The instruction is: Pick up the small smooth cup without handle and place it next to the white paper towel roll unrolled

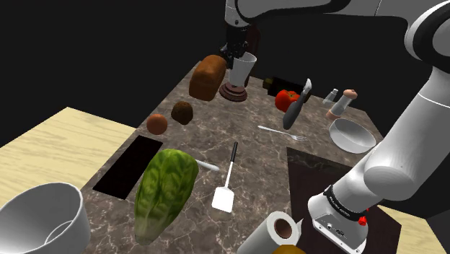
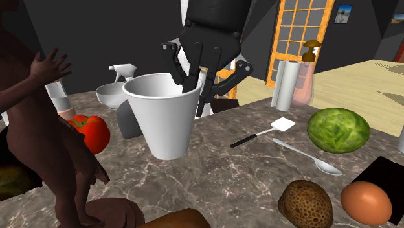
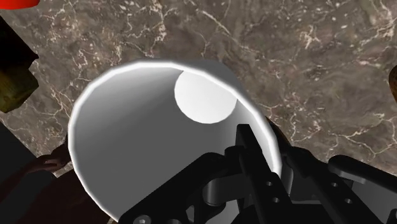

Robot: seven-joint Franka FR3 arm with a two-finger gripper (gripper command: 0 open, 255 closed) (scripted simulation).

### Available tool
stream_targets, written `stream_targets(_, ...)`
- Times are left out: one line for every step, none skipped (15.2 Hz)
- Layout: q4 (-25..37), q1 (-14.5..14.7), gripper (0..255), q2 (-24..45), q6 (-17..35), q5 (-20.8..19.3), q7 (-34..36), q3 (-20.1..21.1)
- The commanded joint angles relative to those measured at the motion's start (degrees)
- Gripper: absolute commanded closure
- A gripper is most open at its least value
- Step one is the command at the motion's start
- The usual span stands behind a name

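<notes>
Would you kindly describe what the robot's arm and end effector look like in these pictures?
The arm is built of glossy white, rounded links separated by dark joint bands, with a small red mark beside the black collar near its foot. The end effector is entirely black: a blocky body with exposed hinged linkages and two slim fingers.

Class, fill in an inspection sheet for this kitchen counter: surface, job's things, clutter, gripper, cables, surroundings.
Surface: dark marble counter, crowded.
Job's things: white cup, clasped at its rim; paper towel roll, upright, well apart from the cup.
Clutter: lettuce, bread loaf, tomato, spatula, metal bowl.
Gripper: gripper shut on the cup, one finger inside, one outside.
Cables: nothing seen.
Surroundings: black area behind the counter; orange-framed door.
</notes>
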Motion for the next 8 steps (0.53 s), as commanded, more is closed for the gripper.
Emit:
stream_targets(1.6, 0.1, 255, 0.0, -1.6, 0.1, -0.4, 0.0)
stream_targets(2.4, 0.1, 255, 0.0, -2.3, 0.2, -0.5, 0.1)
stream_targets(3.1, 0.1, 255, 0.0, -3.1, 0.2, -0.7, 0.1)
stream_targets(3.8, 0.1, 255, 0.0, -3.8, 0.2, -0.9, 0.1)
stream_targets(4.6, 0.2, 255, 0.0, -4.6, 0.3, -1.0, 0.1)
stream_targets(5.4, 0.2, 255, 0.0, -5.3, 0.3, -1.2, 0.1)
stream_targets(6.2, 0.3, 255, 0.0, -6.1, 0.3, -1.3, 0.1)
stream_targets(7.1, 0.3, 255, 0.1, -6.8, 0.3, -1.5, 0.2)
